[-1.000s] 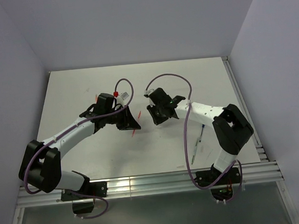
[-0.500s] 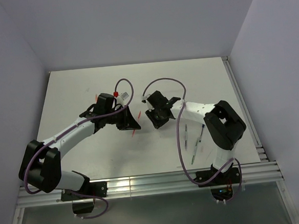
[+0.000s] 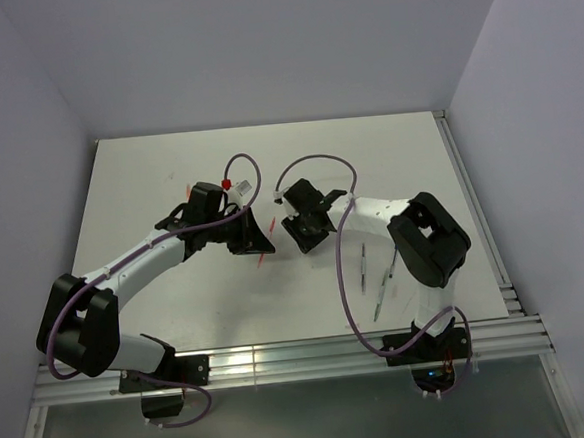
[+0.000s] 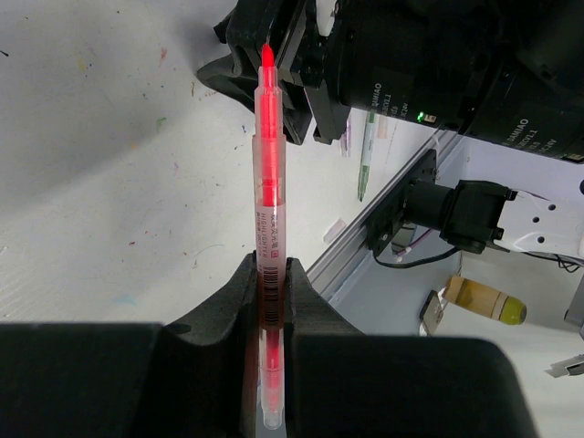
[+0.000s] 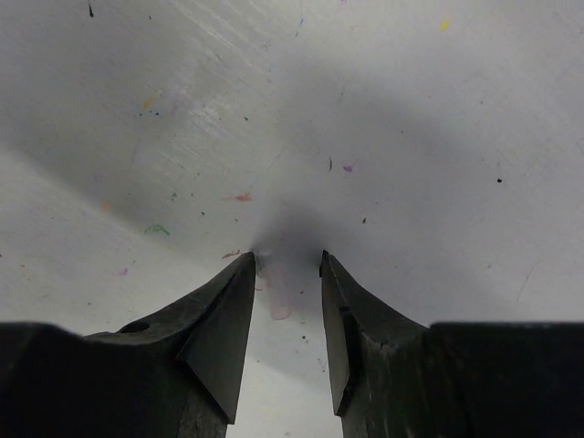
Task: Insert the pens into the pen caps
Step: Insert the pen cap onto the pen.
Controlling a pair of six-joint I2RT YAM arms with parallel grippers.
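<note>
Gripping one red pen (image 4: 267,164), the left pincer (image 4: 269,274) stays out of it no further than a narrow clamp.

Three loose pens (image 3: 361,258) (image 3: 381,291) lie on the bench (image 3: 418,150), near right. The right pincer (image 5: 285,257), parted, straddles one pale cap (image 5: 276,297) there.

The white tabletop (image 3: 178,307) is speckled with small coloured ink marks (image 5: 239,196). Grooved metal rails (image 3: 282,362) run along its near and right edges. Plain pale walls (image 3: 260,51) enclose its far, left and right edges.
</note>
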